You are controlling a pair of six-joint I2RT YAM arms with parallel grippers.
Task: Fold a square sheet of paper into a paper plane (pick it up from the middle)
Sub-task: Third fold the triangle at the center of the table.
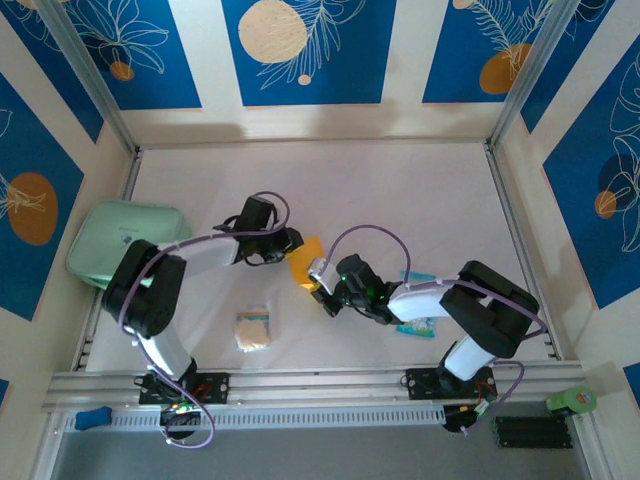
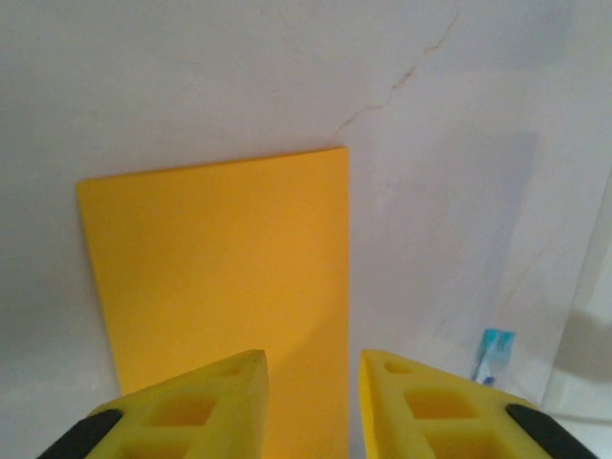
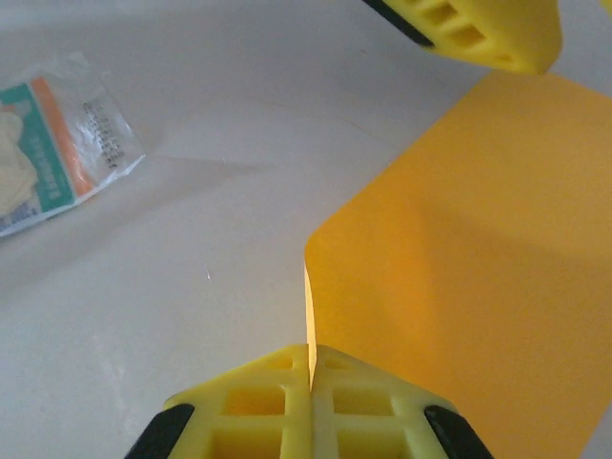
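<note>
The square sheet of paper (image 1: 304,259) is orange-yellow and lies on the white table between the two grippers. In the left wrist view the sheet of paper (image 2: 220,277) shows a rectangular outline. My left gripper (image 2: 314,368) hangs open just over it, the sheet's right edge running between the yellow fingers (image 2: 229,402). My right gripper (image 3: 310,352) is shut on the sheet of paper (image 3: 469,277) at its near corner edge, which curls up off the table. One left fingertip (image 3: 478,29) shows at the top of the right wrist view. My right gripper (image 1: 326,292) sits at the sheet's near side.
A light-blue and white packet (image 1: 416,302) lies partly under the right arm and shows small as the packet (image 2: 494,354). A small clear packet with beige contents (image 1: 253,328) lies near the front, a different packet (image 3: 48,163). A pale green case (image 1: 125,243) sits at the left.
</note>
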